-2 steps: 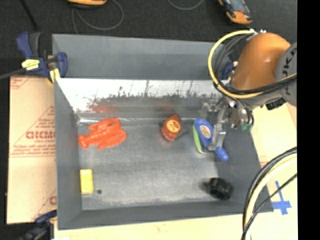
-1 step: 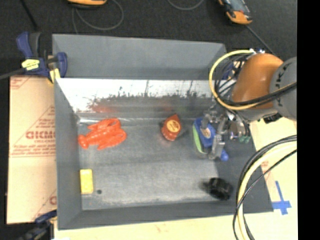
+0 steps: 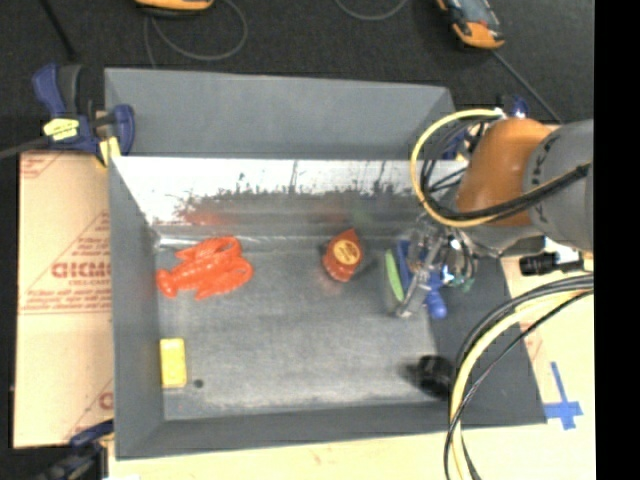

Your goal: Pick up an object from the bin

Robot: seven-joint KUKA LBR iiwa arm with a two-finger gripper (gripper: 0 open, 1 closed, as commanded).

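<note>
My gripper [image 3: 428,266] hangs low at the right end of the bin, close to the right wall. Directly under and beside it lie a slim green stick-like thing [image 3: 393,276] and a blue thing [image 3: 437,304], partly hidden by the gripper. Whether it touches either one I cannot tell. A small orange-red round container [image 3: 342,256] stands just to the gripper's left, apart from it.
An orange toy lobster [image 3: 205,268] lies at the left of the bin, and a yellow block [image 3: 173,362] sits in the front left corner. A black thing [image 3: 432,374] rests in the front right corner. The arm with its orange cover and looped cables comes in from the right.
</note>
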